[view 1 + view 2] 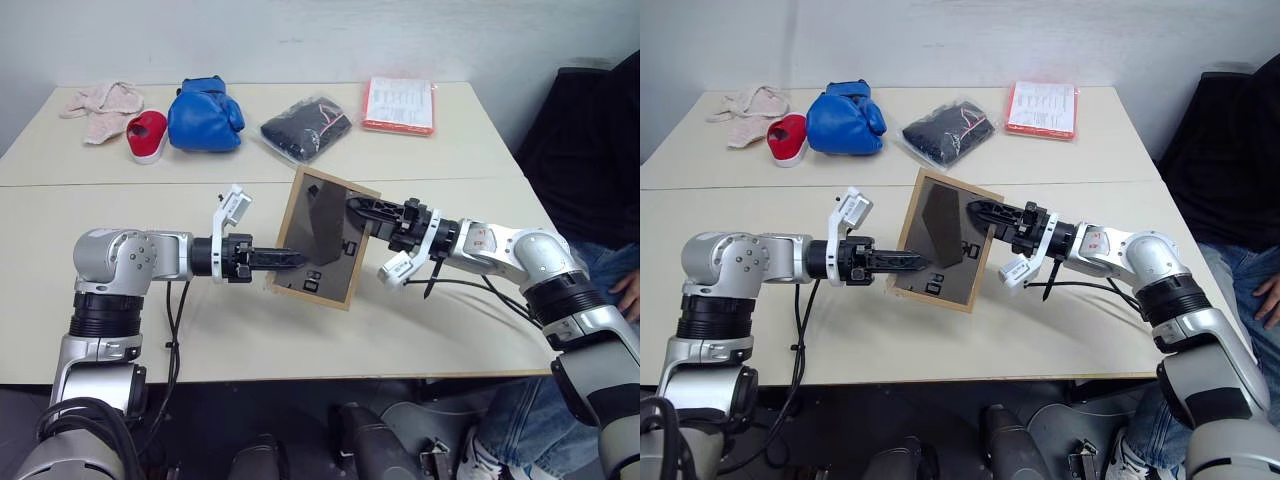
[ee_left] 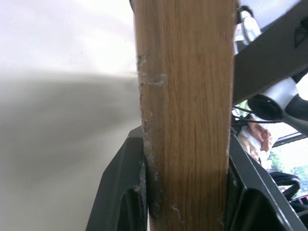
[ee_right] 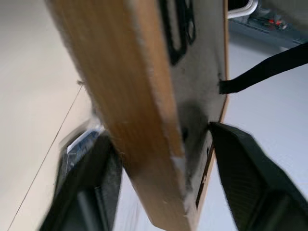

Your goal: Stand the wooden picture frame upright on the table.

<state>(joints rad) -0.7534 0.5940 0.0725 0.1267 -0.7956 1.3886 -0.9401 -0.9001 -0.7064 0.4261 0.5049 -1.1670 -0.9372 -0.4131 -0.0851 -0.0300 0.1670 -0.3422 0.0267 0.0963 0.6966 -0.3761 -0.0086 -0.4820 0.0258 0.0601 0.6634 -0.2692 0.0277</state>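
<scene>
1. The left gripper (image 1: pixel 290 259) reaches in level from the robot's left, its fingers clamped on the left edge of the wooden picture frame (image 1: pixel 325 238).
2. The right gripper (image 1: pixel 362 208) reaches in from the opposite side; its fingers straddle the frame's right edge with a gap showing.
3. The frame stands tilted over the table (image 1: pixel 450 330), dark back panel facing the camera.

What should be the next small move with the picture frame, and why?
Probably close the right gripper fully on the wooden picture frame. The left gripper already clamps its left edge, the frame is tilted with its dark back showing, and the right fingers straddle the other edge with a gap.
</scene>
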